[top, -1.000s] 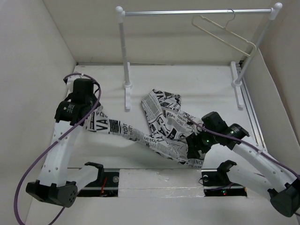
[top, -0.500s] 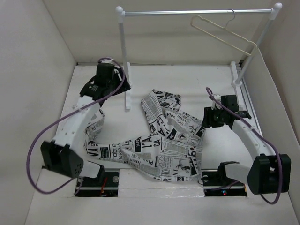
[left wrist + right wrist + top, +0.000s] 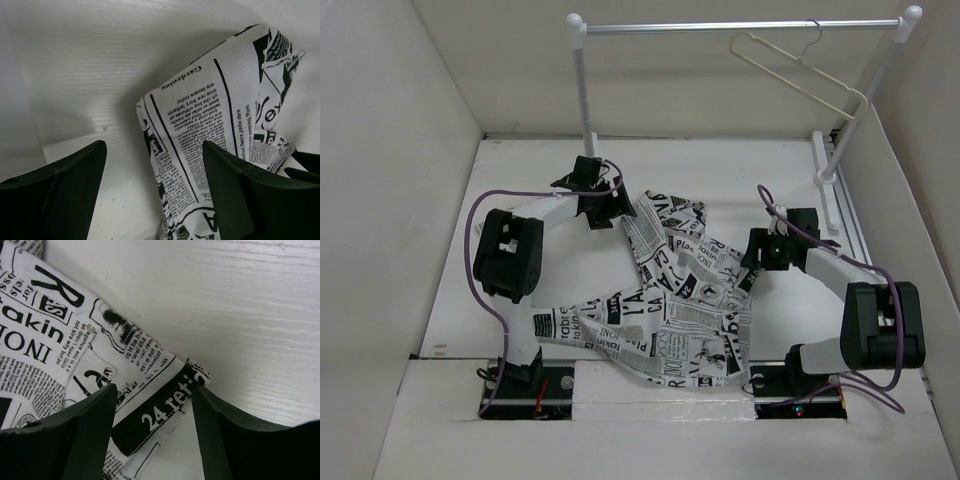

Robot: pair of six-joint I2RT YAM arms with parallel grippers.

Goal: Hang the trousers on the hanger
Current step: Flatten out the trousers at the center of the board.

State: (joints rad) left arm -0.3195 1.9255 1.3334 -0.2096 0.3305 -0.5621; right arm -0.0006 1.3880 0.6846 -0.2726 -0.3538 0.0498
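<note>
The trousers (image 3: 690, 300), white with black newspaper print, lie crumpled flat across the middle of the table. The cream hanger (image 3: 800, 57) hangs by its hook near the right end of the rail. My left gripper (image 3: 603, 208) sits low at the cloth's upper left edge. In the left wrist view it (image 3: 154, 147) is open wide astride a folded edge of the trousers (image 3: 225, 100). My right gripper (image 3: 752, 255) is at the cloth's right edge. Its wrist view shows it (image 3: 152, 390) open over a corner of the trousers (image 3: 50, 340) with a black printed band, and the right fingertip (image 3: 200, 395) touches that corner.
A clothes rail (image 3: 720, 26) on white posts spans the back of the table. Its left post (image 3: 588, 150) stands just behind my left gripper, and its right foot (image 3: 828, 185) is behind my right arm. White walls close in the left, back and right sides.
Both arms have swung in to the trousers' edges, the left from the far left past the rail post, the right from the front. The cloth spread out flatter a second ago and has since lain still.
</note>
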